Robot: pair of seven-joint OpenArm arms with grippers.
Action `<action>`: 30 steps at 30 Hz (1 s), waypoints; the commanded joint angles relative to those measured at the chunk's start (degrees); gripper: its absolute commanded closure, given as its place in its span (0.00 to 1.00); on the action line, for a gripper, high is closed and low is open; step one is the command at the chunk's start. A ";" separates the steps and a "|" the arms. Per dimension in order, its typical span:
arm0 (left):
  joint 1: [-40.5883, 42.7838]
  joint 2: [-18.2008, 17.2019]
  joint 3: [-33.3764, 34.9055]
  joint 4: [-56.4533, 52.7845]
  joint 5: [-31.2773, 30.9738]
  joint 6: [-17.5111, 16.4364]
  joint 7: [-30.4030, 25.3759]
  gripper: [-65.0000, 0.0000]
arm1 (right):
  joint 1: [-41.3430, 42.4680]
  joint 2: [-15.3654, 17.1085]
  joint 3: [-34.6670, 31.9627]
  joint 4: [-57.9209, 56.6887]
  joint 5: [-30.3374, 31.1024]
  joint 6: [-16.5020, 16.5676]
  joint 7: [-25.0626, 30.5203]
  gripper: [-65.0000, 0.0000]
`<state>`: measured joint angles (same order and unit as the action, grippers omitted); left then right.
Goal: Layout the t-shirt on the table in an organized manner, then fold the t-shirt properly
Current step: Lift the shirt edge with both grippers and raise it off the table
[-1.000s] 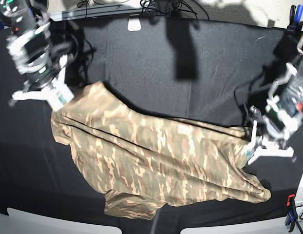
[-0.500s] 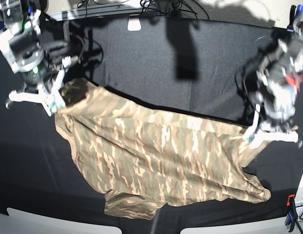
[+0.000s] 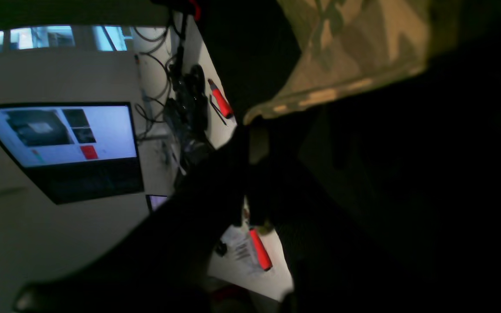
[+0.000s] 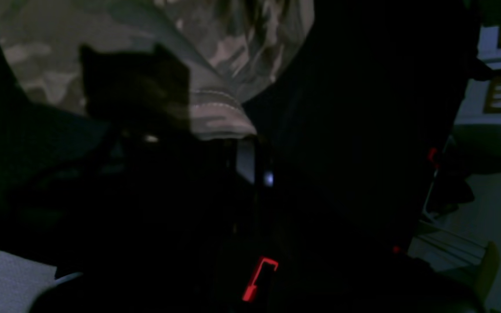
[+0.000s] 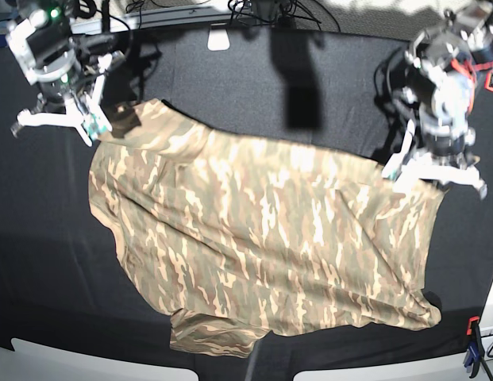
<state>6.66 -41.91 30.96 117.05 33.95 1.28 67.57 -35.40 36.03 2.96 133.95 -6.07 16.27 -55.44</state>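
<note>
Both grippers moved back, clamped on t-shirt; fabric stretched wider.

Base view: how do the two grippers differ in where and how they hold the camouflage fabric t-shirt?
The right gripper pinches the camouflage fabric t-shirt at its far corner on the view's left, while the left gripper holds the edge on the view's right, nearer the camera. The shirt corner rises higher up the black cloth table at the right gripper than at the left. Both look closed on fabric, with the shirt stretched between them.
</note>
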 commanded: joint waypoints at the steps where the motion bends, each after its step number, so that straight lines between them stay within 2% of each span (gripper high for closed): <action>1: -0.07 -0.85 -0.61 0.96 2.29 0.72 0.59 1.00 | -0.04 0.81 0.46 1.05 -0.79 -0.37 0.55 1.00; 5: 1.53 -0.83 -0.61 0.96 4.11 0.72 1.55 1.00 | -0.04 0.81 0.46 1.05 2.14 -0.28 0.52 1.00; 10: 3.10 -0.81 -0.61 0.96 4.61 0.92 1.53 1.00 | -0.04 0.81 0.46 1.05 9.14 2.84 0.52 1.00; 14: 3.23 -0.81 -0.61 0.96 4.68 0.94 1.66 1.00 | -0.02 0.79 0.46 1.05 9.27 2.67 0.74 1.00; 16: 3.87 -0.79 -0.61 1.07 6.91 1.53 1.31 1.00 | 0.02 0.42 0.46 1.05 9.20 1.64 2.47 1.00; 18: 4.37 -0.59 -0.61 1.57 7.63 3.67 0.57 1.00 | 0.17 -1.42 0.46 1.05 9.11 1.66 4.15 1.00; 24: 4.92 2.43 -0.61 4.11 6.99 6.10 -3.13 1.00 | 0.48 -9.03 0.46 1.05 9.29 1.66 7.89 1.00; 27: 4.92 3.02 -1.77 4.70 1.99 6.08 -7.10 1.00 | 0.81 -12.28 0.46 1.05 9.29 1.70 8.79 1.00; 30: 4.94 2.99 -6.29 4.70 -5.73 6.08 -11.63 1.00 | 2.05 -13.60 0.48 1.05 9.29 1.73 9.31 1.00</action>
<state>12.05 -38.11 25.12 120.75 26.28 6.55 56.64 -33.58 22.00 3.11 133.95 3.22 18.22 -47.77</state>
